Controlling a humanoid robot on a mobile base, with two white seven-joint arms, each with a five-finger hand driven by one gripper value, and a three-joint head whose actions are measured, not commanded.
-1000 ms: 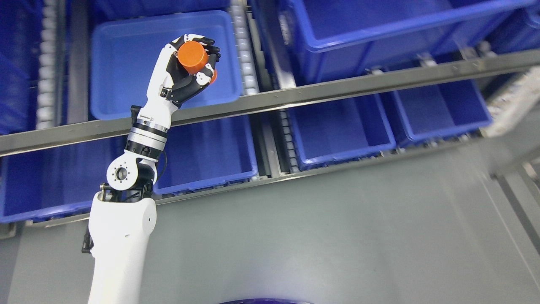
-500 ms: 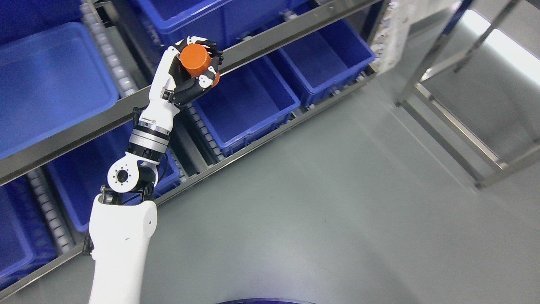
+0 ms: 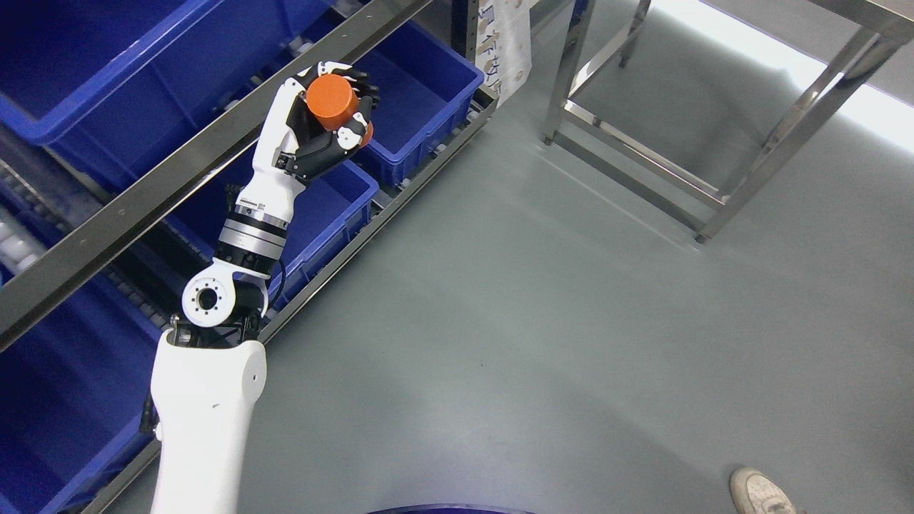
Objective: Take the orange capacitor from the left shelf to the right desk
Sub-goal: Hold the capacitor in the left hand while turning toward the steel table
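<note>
Head view: orange capacitor [image 3: 332, 102] inside left hand [image 3: 320, 121]

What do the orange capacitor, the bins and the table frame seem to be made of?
Orange capacitor: likely matte plastic casing, even colour, no glare. Bins: moulded blue plastic, soft sheen, rounded rims. Table frame: polished metal, probably stainless steel, bright mirror-like streaks.

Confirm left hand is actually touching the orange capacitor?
Touching. The head view shows the left hand with fingers curled around the orange capacitor, thumb side and fingertips pressed against its sides, held raised in front of the shelf's blue bins.
</note>
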